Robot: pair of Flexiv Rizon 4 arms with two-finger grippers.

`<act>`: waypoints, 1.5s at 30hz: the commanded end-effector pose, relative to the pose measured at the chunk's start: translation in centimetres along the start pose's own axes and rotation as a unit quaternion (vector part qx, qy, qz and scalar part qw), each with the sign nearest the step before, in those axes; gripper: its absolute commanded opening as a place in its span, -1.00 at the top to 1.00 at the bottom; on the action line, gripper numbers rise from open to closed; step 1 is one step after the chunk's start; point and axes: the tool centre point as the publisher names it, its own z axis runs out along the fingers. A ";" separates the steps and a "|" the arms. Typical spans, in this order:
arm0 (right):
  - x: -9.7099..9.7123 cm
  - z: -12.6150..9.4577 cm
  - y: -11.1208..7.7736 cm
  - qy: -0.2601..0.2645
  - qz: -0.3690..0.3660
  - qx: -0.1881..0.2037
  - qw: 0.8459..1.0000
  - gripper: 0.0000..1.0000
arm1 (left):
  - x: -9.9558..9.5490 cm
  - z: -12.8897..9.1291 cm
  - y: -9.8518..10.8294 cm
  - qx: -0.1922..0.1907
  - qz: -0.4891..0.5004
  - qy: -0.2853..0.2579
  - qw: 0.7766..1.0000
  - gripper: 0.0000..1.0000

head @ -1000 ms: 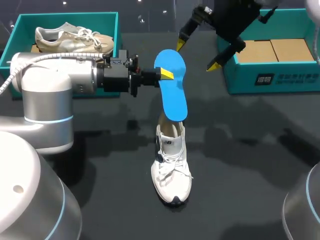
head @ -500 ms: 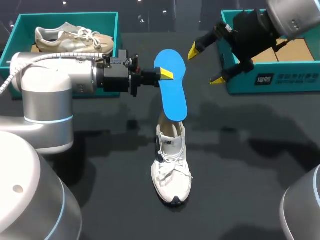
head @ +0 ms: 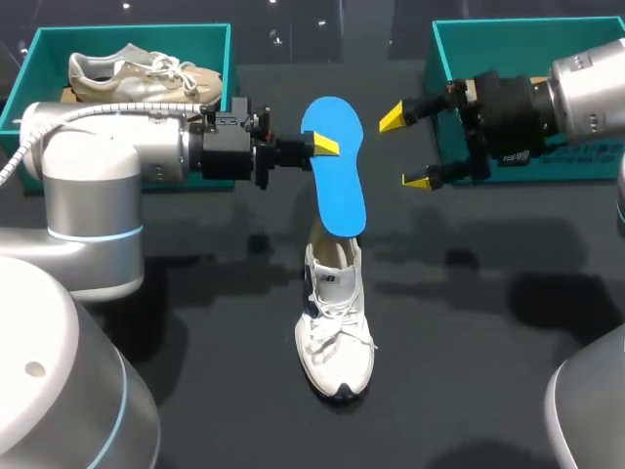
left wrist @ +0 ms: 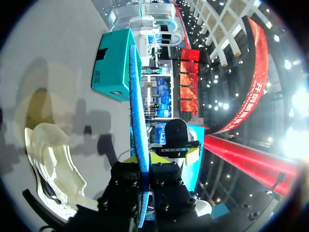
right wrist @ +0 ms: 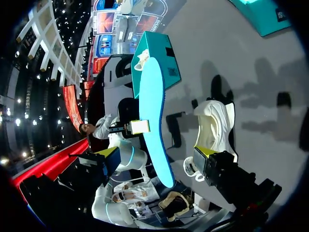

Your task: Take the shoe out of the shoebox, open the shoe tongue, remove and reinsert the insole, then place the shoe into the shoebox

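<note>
On the black table (head: 469, 322), the only mover in the past second is the right arm (head: 586, 93). It has swung down from above the teal cardboard shoebox at the right (head: 518, 44) and turned level, so that it now points across the table towards the middle. The silver left arm (head: 107, 156) has not shifted, nor has the teal shoebox at the left (head: 127, 34) with its beige sneaker (head: 137, 78). The white lace-up sneaker (head: 337, 337) lies where it was, toe towards the robot and out of both boxes. The blue foam insole (head: 337, 186) hangs upright over the sneaker's heel opening as before; whether its lower end touches the shoe cannot be told. The left gripper (head: 327, 147) stays clenched on the insole's edge (left wrist: 137, 121), which the left wrist view shows edge-on between the fingers. The right gripper (head: 408, 149) is spread wide and holds nothing, its yellow tips near the insole's upper end but apart from it. So the insole is out of the shoe, and the right arm's approach probably prepares either a handover or help in steering the insole back in; reinsertion and boxing the shoe remain to be done.
</note>
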 end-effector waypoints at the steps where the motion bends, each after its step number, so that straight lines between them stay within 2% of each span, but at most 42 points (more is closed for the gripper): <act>1: -0.8 0.2 -0.1 0.124 -0.002 -0.002 0.992 -1.00 | 0.0 0.0 0.1 0.001 0.000 0.000 1.000 1.00; 25: -1.6 0.8 0.0 0.148 -0.018 0.002 0.989 -1.00 | 0.0 0.0 0.1 0.001 0.000 0.000 1.000 1.00; 31: -1.5 0.8 0.0 0.153 -0.020 0.003 0.988 -1.00 | 1.3 -0.8 -0.4 0.018 0.094 0.005 0.995 1.00; 35: -1.5 0.8 0.0 0.153 -0.020 0.003 0.988 -1.00 | 2.6 -1.4 -1.1 0.025 0.170 0.008 0.985 1.00; 38: -1.5 0.8 0.0 0.153 -0.020 0.003 0.988 -1.00 | 3.5 -1.9 -1.3 0.013 0.238 0.007 0.971 1.00; 44: -1.5 0.8 0.0 0.153 -0.020 0.003 0.988 -1.00 | 5.0 -2.3 -1.5 0.009 0.385 -0.017 0.923 1.00; 45: -1.5 0.8 0.0 0.153 -0.020 0.003 0.988 -1.00 | 5.1 -2.3 -1.5 -0.001 0.396 -0.019 0.918 1.00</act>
